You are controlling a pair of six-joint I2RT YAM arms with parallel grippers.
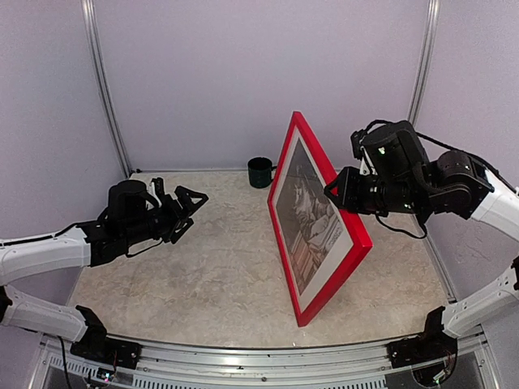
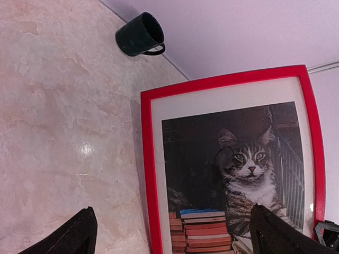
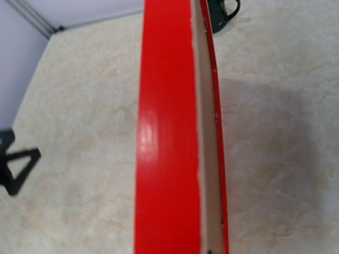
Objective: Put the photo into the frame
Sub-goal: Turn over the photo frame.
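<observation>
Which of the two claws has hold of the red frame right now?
The right claw, clamped on the upper edge of the frame, which stands on its edge. The left claw hangs open, apart from it.

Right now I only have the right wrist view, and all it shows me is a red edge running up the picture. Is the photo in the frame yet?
Observer: Yes. The left wrist view shows the photo, a cat among books, sitting behind a white mat inside the frame.
Operator: How is the frame standing?
Observer: On its lower edge on the table, leaning toward the right arm, with the right hand clamped on its upper edge.
Operator: And the left hand?
Observer: The left hand is open, off to the frame's left, touching nothing.
</observation>
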